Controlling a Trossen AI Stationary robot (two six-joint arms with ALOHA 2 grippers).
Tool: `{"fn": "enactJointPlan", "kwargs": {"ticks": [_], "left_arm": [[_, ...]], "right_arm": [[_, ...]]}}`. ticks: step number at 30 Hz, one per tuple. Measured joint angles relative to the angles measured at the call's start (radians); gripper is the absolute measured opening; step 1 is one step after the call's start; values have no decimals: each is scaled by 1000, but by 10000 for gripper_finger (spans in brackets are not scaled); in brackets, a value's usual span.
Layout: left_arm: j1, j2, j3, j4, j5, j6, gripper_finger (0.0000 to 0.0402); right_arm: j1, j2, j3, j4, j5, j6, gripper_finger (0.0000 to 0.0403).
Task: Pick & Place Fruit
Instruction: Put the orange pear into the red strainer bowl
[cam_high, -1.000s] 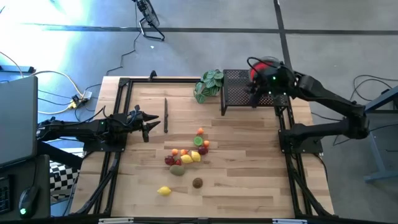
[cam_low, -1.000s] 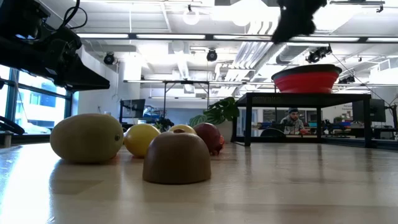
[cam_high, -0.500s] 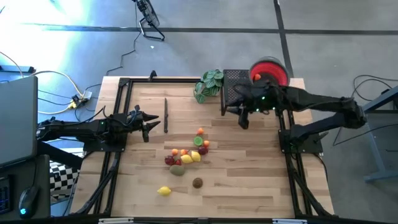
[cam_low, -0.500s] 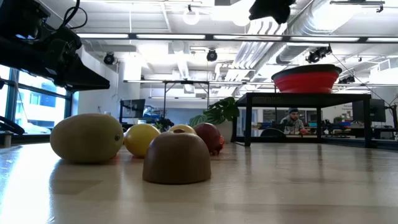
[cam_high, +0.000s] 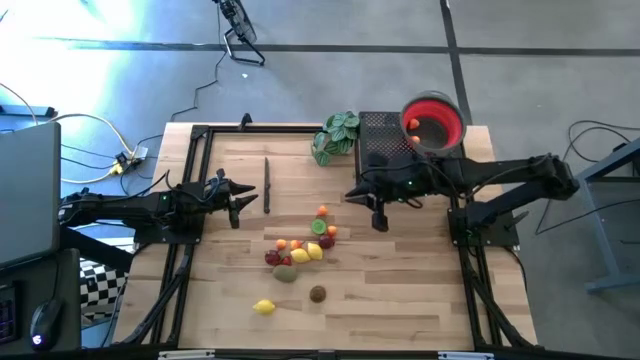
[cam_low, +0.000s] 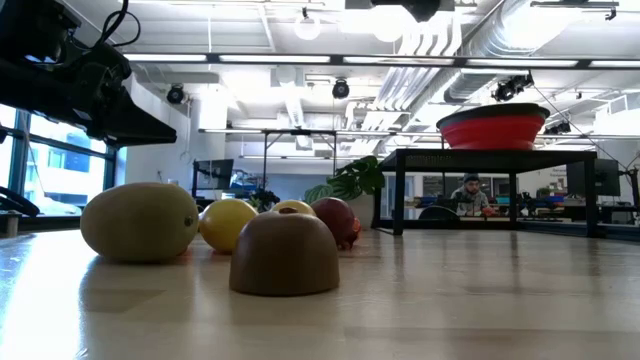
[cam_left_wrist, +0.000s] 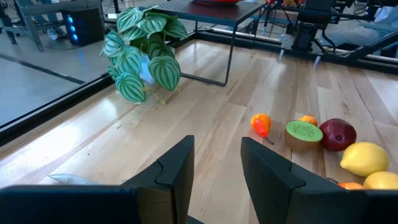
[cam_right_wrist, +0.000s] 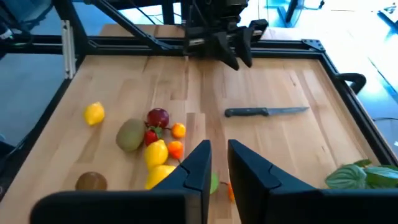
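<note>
Several small toy fruits (cam_high: 300, 248) lie clustered on the wooden table's middle, with a lemon (cam_high: 264, 307) and a brown fruit (cam_high: 317, 293) apart nearer the near edge. The right wrist view shows the cluster (cam_right_wrist: 155, 140) ahead of my right gripper. My right gripper (cam_high: 378, 216) hovers above the table right of the cluster, its fingers (cam_right_wrist: 198, 165) a narrow gap apart and holding nothing. My left gripper (cam_high: 245, 200) waits at the table's left, open (cam_left_wrist: 217, 168) and empty. An orange fruit (cam_high: 414, 124) sits in the red bowl (cam_high: 443, 138).
The red bowl stands on a black mesh stand (cam_high: 378, 135) at the far right. A green leafy plant (cam_high: 337, 135) stands next to it. A knife (cam_high: 267, 185) lies near the left gripper. Black frame rails run along the table's sides. Bare wood lies right of the fruits.
My right gripper has swung from above the red bowl toward the table's near left, ending right of the fruit cluster. The bowl, covered by the arm a second ago, now shows with an orange fruit inside. The fruits on the table have not moved.
</note>
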Motion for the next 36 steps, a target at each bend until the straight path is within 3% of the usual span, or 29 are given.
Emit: {"fn": "enactJointPlan", "kwargs": {"ticks": [11,22,31,36], "left_arm": [[0,0,0,1,0,0,127],[0,0,0,-2,3,0,127],[0,0,0,-6,16,0,127],[0,0,0,-6,16,0,127]], "right_arm": [[44,70,-1,34,0,10,5],[50,193,0,172,1,5,4],[30,137,1,47,124,0,5],[-10,100,0,-24,130,-14,5]]}}
